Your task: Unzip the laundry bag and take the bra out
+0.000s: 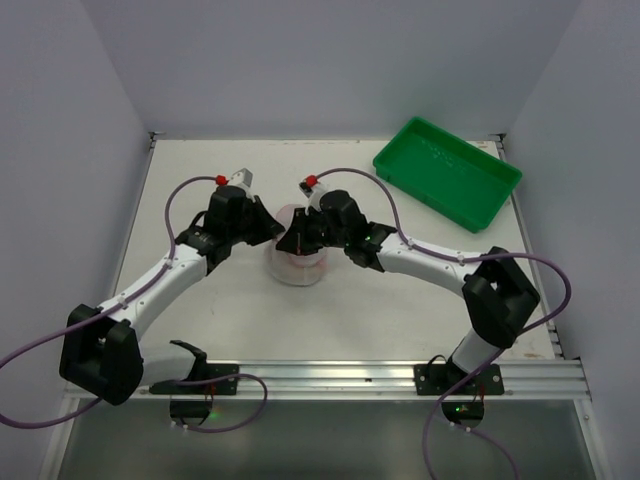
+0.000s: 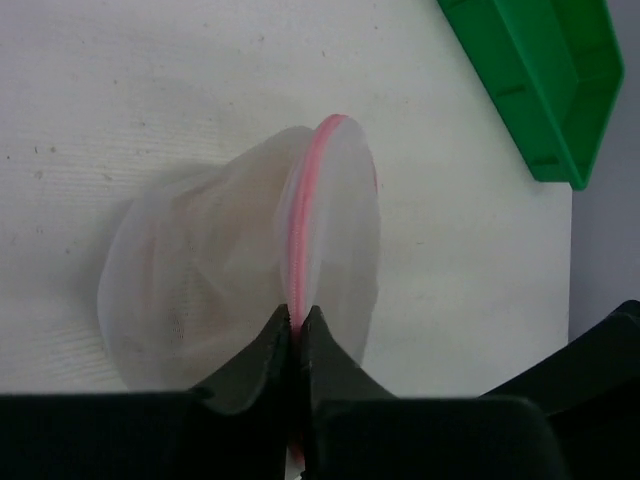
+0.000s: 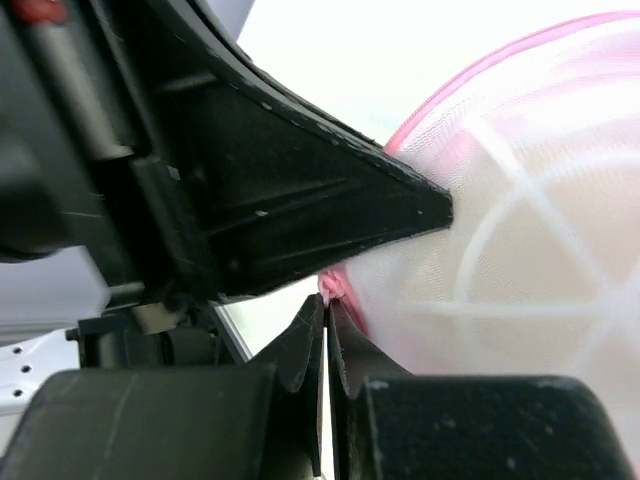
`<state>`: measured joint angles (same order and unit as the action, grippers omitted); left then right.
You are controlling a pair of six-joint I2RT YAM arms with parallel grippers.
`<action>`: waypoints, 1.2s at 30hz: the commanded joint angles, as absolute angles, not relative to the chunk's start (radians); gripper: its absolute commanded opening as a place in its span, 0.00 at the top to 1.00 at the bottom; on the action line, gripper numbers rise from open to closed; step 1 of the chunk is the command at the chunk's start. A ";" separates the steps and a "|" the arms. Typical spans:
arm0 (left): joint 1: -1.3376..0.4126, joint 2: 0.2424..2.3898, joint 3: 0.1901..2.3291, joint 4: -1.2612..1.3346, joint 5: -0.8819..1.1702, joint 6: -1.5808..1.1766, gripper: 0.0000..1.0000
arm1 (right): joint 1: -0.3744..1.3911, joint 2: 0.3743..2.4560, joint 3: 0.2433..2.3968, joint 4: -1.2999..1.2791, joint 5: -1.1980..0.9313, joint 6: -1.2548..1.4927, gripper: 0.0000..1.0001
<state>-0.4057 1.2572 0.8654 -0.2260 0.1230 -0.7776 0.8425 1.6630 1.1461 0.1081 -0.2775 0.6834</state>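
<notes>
The laundry bag (image 1: 296, 262) is a white mesh pouch with pink zip trim, mid-table between both arms. In the left wrist view the bag (image 2: 200, 280) stands on edge, and my left gripper (image 2: 298, 322) is shut on its pink trim (image 2: 300, 220). In the right wrist view the bag (image 3: 520, 250) fills the right side. My right gripper (image 3: 327, 305) is shut on a small pink zip pull (image 3: 332, 285) at the rim, right beside the left gripper's finger (image 3: 330, 210). The bra is hidden inside the mesh.
A green plastic tray (image 1: 447, 172) lies at the back right of the table, also at the upper right of the left wrist view (image 2: 540, 80). The arms' purple cables loop over the near edge.
</notes>
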 commanded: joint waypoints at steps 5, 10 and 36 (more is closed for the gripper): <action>-0.399 1.250 0.868 -0.203 0.112 -0.749 1.00 | 0.845 1.499 0.995 0.063 -0.192 0.583 1.00; -0.399 1.250 0.862 -0.206 0.121 -0.735 1.00 | 0.821 1.388 0.813 0.025 -0.126 0.479 1.00; -0.422 0.856 0.638 -0.257 -0.037 -0.796 0.00 | 0.767 1.243 1.034 -0.342 -0.054 0.273 0.29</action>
<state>-0.4255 0.8200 0.5331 -0.1841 0.0391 -0.8509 0.7471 1.3083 0.9463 -0.2554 -0.1211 0.3283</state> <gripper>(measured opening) 0.995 0.695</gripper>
